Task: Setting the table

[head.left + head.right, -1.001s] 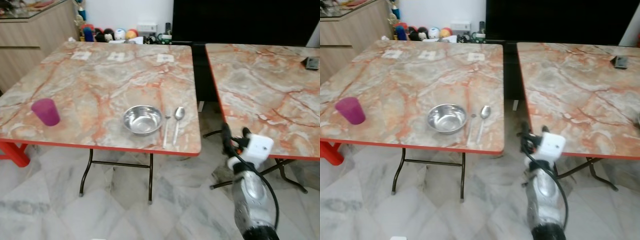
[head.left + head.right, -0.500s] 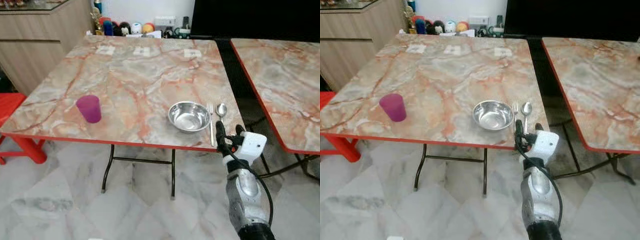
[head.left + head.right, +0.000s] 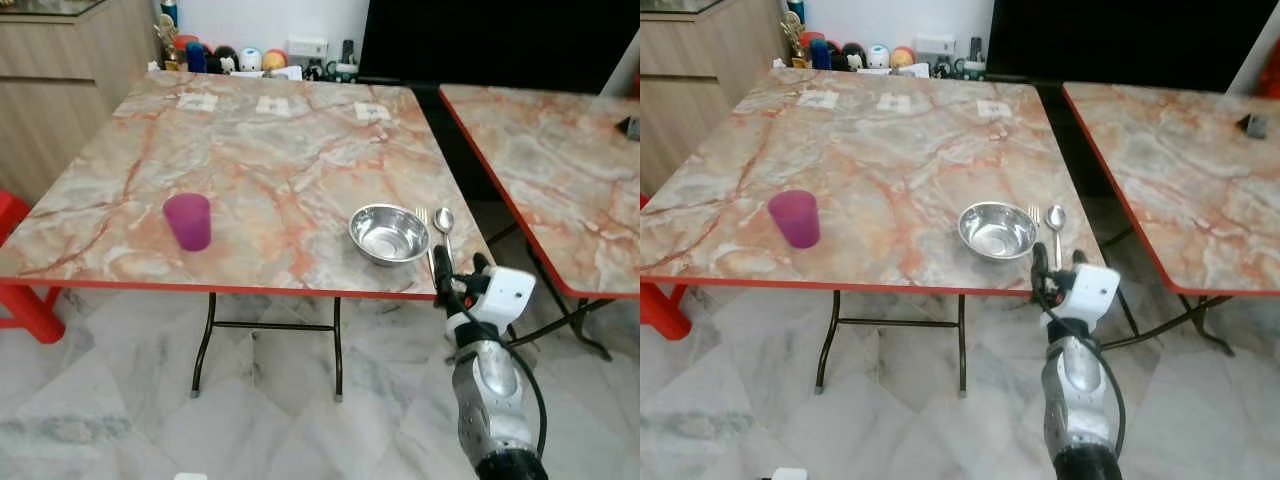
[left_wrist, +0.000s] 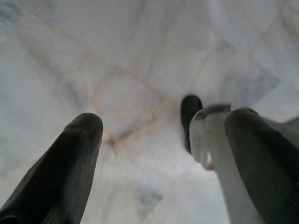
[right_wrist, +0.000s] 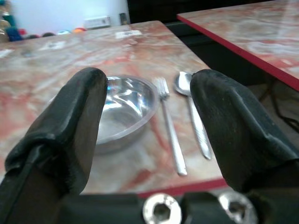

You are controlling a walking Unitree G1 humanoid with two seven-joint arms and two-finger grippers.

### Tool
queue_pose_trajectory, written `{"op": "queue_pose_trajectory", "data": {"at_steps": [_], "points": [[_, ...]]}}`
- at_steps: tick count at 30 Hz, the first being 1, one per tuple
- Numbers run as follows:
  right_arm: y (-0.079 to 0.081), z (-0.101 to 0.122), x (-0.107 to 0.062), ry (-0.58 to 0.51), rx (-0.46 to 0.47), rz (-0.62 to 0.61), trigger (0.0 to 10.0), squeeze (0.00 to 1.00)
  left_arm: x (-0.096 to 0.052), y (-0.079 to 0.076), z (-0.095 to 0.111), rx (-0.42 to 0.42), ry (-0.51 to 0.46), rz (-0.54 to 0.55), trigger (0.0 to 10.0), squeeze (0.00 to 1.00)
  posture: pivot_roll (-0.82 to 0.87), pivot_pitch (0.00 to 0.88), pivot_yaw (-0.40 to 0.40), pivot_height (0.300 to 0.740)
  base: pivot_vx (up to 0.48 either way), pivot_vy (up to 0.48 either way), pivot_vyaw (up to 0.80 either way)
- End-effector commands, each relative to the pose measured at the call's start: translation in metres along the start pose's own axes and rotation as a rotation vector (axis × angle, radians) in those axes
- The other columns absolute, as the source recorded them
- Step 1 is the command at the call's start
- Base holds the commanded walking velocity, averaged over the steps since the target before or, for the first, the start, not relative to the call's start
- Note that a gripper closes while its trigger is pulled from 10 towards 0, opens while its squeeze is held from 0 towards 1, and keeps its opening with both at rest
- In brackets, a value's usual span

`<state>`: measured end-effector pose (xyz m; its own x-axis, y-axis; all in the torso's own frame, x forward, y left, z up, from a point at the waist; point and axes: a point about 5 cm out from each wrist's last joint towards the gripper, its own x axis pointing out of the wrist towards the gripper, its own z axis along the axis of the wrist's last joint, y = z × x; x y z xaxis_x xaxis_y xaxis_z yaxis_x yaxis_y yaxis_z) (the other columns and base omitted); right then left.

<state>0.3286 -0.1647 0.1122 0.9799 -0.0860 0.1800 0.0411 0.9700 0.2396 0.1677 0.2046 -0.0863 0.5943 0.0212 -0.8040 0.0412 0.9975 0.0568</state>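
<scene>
Risks, judged: the right gripper (image 3: 455, 278), fingers spread wide and empty, hangs just off the near red edge of the table (image 3: 250, 150), a little above the tabletop; a low reach could knock that edge, and a careless sweep could shove the light steel bowl (image 3: 389, 233) or push the fork (image 3: 426, 240) and spoon (image 3: 445, 232) over the rim, since all three lie close to the near right corner. Surface: glossy orange-veined marble top on thin black folding legs, slippery under metal. Second matching table (image 3: 560, 170) to the right, apart by a dark gap. Room: pale marble-tiled floor, wooden cabinet (image 3: 60, 80) at left, red stool (image 3: 20, 290) beside it, small toys (image 3: 215, 58) along the far wall. Purple cup (image 3: 188, 221) stands upright, well left of the bowl. Left gripper (image 4: 154, 154) hangs idle over the floor, fingers apart, holding nothing.
</scene>
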Motion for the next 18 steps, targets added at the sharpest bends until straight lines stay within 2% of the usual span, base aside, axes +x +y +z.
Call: {"op": "queue_pose_trajectory", "data": {"at_steps": [1,7,18], "points": [[-0.0043,0.0037,0.0026,-0.008,-0.009,-0.009,10.0,0.0,-0.0006,-0.0048,-0.006,0.015,0.024,-0.015,10.0,0.0,0.03,0.117,-0.05,0.74,0.296,-0.375,0.0],[-0.0042,0.0034,0.0028,-0.007,-0.009,-0.008,10.0,0.0,-0.001,-0.0043,-0.0076,0.007,0.03,-0.008,10.0,0.0,0.03,0.117,-0.051,0.74,0.299,-0.352,0.0],[-0.0031,0.0028,0.0033,-0.005,-0.007,-0.004,10.0,0.0,-0.0008,-0.0056,-0.0067,-0.006,0.021,-0.008,10.0,0.0,0.03,0.117,-0.053,0.74,0.0,0.0,0.0]]}}
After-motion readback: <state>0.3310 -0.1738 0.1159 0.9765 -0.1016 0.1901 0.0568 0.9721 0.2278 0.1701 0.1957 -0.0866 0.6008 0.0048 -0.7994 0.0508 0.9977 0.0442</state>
